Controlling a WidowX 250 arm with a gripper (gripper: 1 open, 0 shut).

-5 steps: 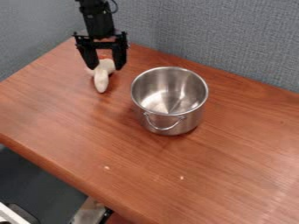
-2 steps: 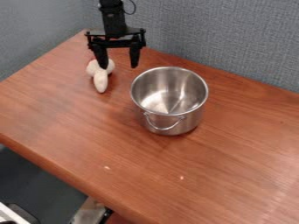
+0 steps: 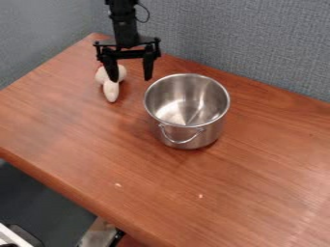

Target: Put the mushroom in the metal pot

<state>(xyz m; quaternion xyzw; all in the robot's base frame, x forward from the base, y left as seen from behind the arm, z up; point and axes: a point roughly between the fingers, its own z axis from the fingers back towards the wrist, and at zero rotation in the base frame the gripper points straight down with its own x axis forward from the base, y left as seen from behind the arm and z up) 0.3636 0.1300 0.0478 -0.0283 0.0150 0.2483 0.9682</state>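
**Still outside the pot: mushroom lies by the open gripper**

Broadly, a brown wooden table fills most of the view, with a grey-blue textured wall behind its far edge.

Taking the metal pot as the landmark: it stands upright on the table, a shiny steel round pot with straight sides and a rolled rim, its small loop handle on the side facing the camera. Its inside shows only bare metal.

Up and to the left of the pot, near the table's far corner, the black gripper hangs from a dark arm, pointing down, its two fingers spread wide apart with nothing between them. Its right-hand finger, as seen here, stands just beside the pot's rim.

Left of the pot, the mushroom lies on the tabletop, its cream-white stem toward the camera, its far end just at the gripper's left-hand finger. Whether finger and mushroom touch cannot be told.
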